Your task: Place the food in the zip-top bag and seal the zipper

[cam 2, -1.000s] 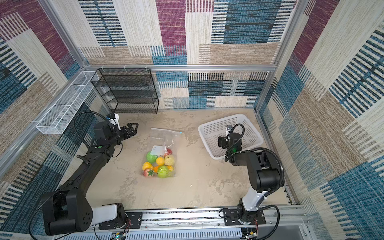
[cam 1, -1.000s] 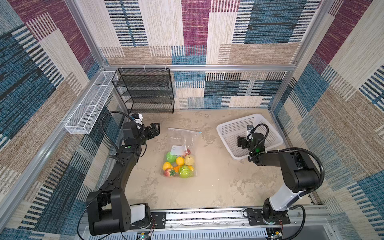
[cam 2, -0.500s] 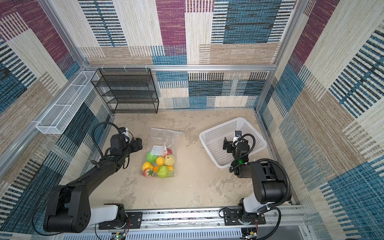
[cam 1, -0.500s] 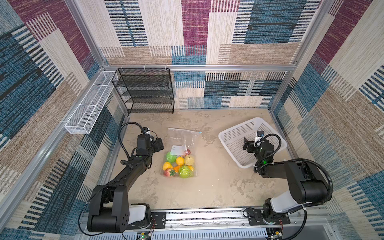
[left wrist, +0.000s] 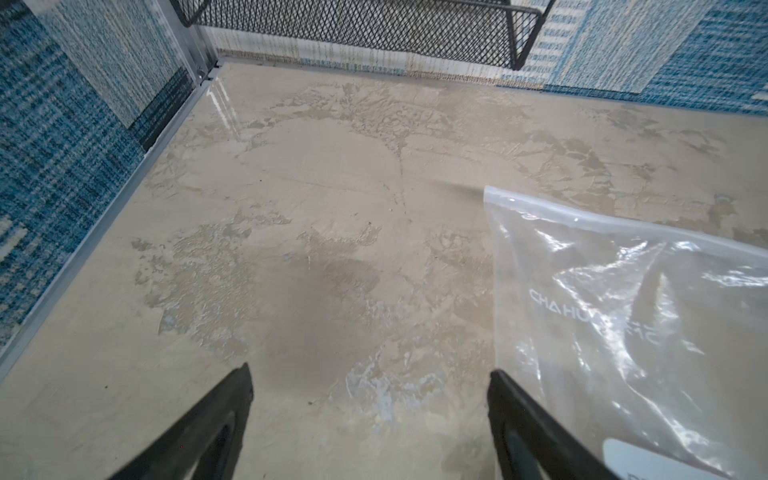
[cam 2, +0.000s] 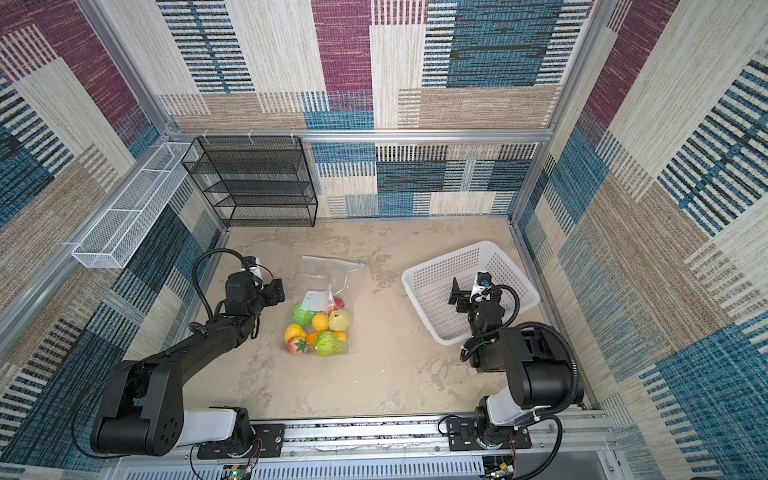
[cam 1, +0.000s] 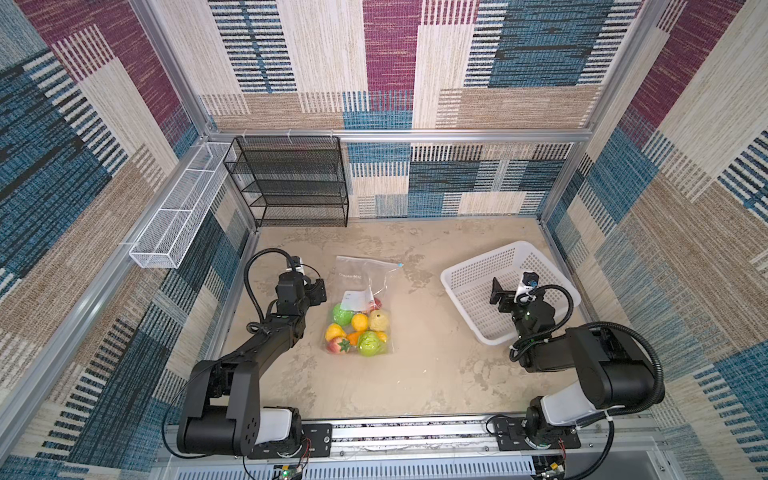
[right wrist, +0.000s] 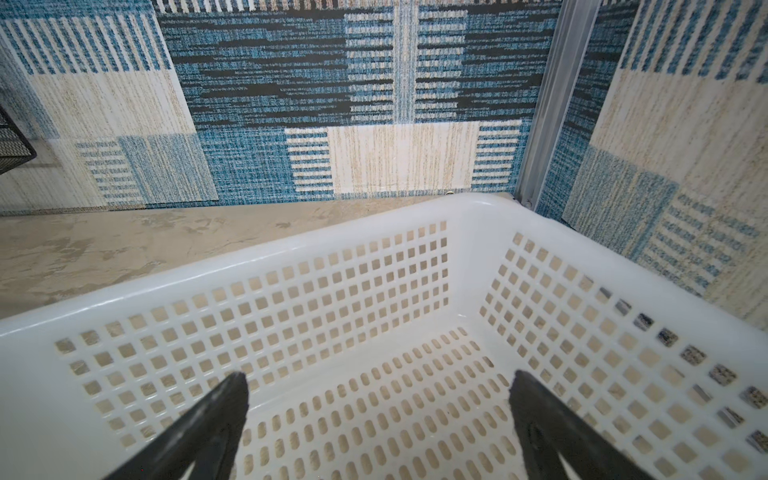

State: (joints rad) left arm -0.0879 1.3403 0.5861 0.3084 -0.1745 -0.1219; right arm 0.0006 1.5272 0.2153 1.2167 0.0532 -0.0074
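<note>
Look mid-bench [cam 1: 415,374] for the bag [cam 1: 361,278], flat, long axis running away from the robot's base toward the back wall. See the food [cam 1: 357,332] bunched inside at the near end, none loose on the bench or in the basket [cam 1: 478,270]. Find the zipper [cam 1: 368,260] across the far end, lying left to right, its light-blue slider [cam 1: 400,264] at the corner toward the right arm. Cannot tell whether sealed along the whole track.

Place the left fingers [cam 1: 319,291] just beside the bag's left edge, about halfway along, apart from the plastic, spread wide and holding nothing. In the left wrist view, only bare bench between them, bag off to one side. Place the right fingers [cam 1: 512,286] well apart from the bag, over the basket, spread fully and likewise empty. Judge the left arm the nearer, though with the slider on the bag's far side from it.

Read "CHAHU" [left wrist: 561,305] in pale letters on the plastic, remainder blurred. Leave the white label [cam 1: 358,296] unread: print too small.
</note>
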